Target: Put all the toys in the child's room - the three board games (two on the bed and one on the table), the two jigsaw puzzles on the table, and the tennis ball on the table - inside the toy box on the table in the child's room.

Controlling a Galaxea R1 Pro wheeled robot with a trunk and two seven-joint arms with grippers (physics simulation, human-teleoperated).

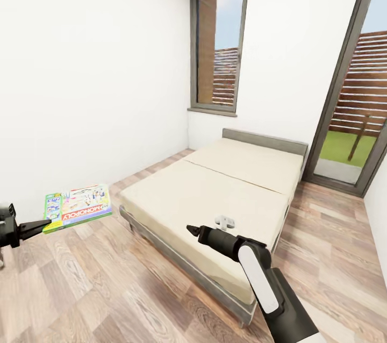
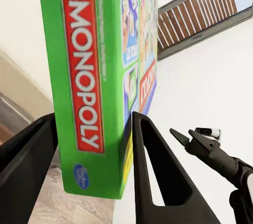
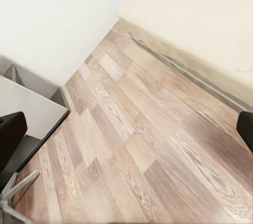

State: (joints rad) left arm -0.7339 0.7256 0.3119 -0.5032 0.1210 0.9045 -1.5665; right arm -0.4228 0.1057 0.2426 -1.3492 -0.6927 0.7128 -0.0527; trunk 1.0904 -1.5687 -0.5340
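Right arm nearest in the head view, white and black, reaching over the bed's near corner; right gripper hangs above the beige mattress, its jaw spacing too small to read here. Bed bare; by the right gripper a small pale object, unclear what. Left gripper at the left edge pinches the near edge of the green-white-red board game, lettered "MONOPOLY", held roughly level above the wood-plank floor, beside the bed's foot.

Left wrist view: 2 black fingers clamped on the box, one on each broad face, gripper closed against it. The right gripper shows beyond.

Right wrist view: 2 fingertips at opposite edges of the frame, well apart, nothing between them; gripper above floor, the bed's edge beyond.
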